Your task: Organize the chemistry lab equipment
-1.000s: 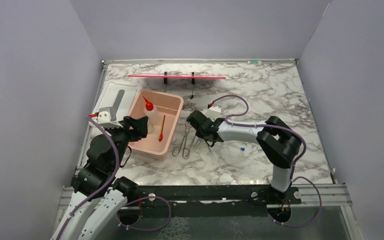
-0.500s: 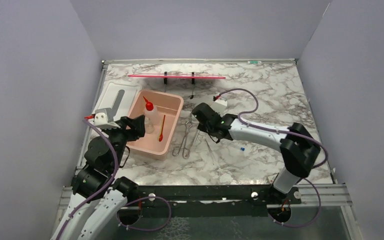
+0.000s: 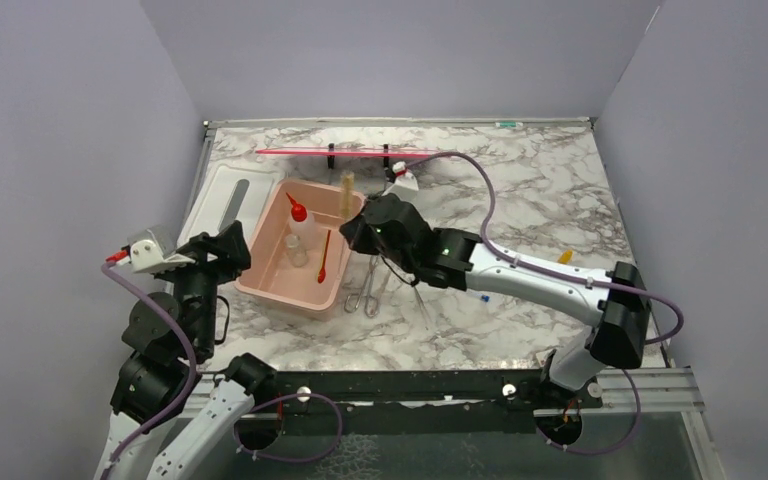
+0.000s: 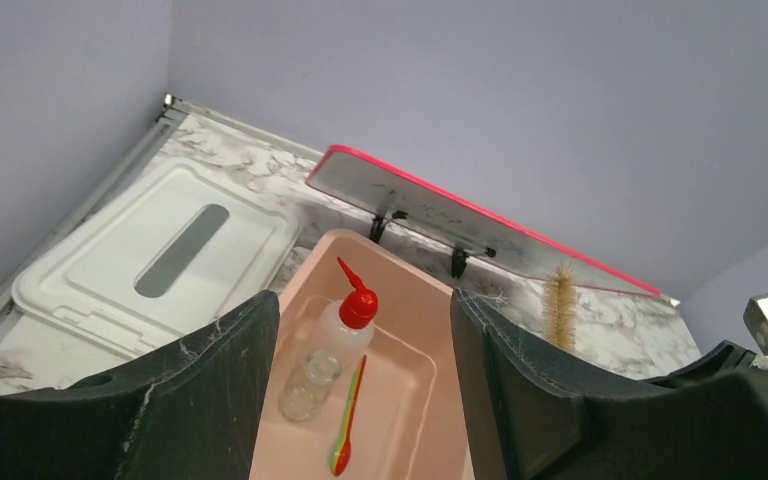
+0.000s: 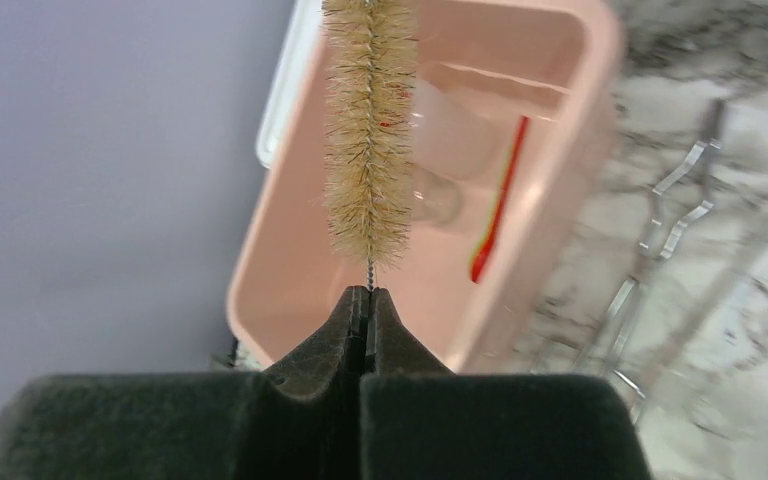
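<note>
My right gripper (image 3: pixel 349 224) is shut on the wire stem of a small bristle brush (image 3: pixel 346 192), holding it upright over the right rim of the pink tub (image 3: pixel 260 283). In the right wrist view the brush (image 5: pixel 368 130) rises from my closed fingertips (image 5: pixel 368 297). In the tub lie a clear squeeze bottle with a red nozzle (image 3: pixel 301 224), a glass vial (image 3: pixel 296 250) and a red tool (image 3: pixel 324 256). Metal tongs (image 3: pixel 364 288), a thin rod (image 3: pixel 422 302) and a blue-capped tube (image 3: pixel 483 297) rest on the marble right of the tub. My left gripper (image 3: pixel 228 243) is open and empty, left of the tub.
A white lid (image 3: pixel 228 196) lies behind and left of the tub. A red-edged board (image 3: pixel 355 152) stands on two clips at the back. A small orange item (image 3: pixel 565 257) sits at the right. Grey walls close in three sides.
My right gripper shut on the brush, lifted it off the marble and carried it left and back to the tub's rim. The left arm pulled back to the left.
</note>
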Controlling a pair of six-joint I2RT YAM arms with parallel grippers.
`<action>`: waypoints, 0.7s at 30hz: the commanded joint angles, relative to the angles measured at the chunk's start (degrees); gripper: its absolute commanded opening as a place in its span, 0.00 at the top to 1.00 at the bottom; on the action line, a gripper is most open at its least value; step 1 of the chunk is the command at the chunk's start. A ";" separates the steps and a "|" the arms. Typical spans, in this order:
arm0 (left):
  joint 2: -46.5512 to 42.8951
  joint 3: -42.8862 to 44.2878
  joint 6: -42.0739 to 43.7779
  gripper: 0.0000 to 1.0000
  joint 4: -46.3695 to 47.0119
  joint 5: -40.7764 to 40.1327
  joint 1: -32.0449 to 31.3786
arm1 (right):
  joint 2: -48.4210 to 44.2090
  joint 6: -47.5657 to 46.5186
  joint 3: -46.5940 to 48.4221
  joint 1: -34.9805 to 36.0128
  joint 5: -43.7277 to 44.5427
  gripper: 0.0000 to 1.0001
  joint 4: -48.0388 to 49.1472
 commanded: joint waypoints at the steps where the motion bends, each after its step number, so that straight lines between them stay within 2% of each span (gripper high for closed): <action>1: -1.13 2.52 1.75 0.34 -1.33 -5.12 -0.41 | 7.75 -0.76 8.28 3.43 5.27 0.99 0.73; 4: -1.67 2.70 2.02 0.34 -1.40 -5.60 -0.50 | 13.75 1.52 13.77 5.39 11.34 0.99 -1.51; 10: -1.76 4.23 4.19 0.34 -2.02 -8.09 -0.71 | 25.80 8.82 26.22 6.03 18.11 0.99 -11.36; 15: -2.18 5.02 5.44 0.34 -2.12 -9.65 -0.93 | 35.46 22.30 38.94 6.04 22.62 0.99 -27.75; 21: -2.43 4.68 5.55 0.34 -2.29 -9.57 -1.15 | 39.95 19.61 42.09 6.04 21.52 0.99 -25.53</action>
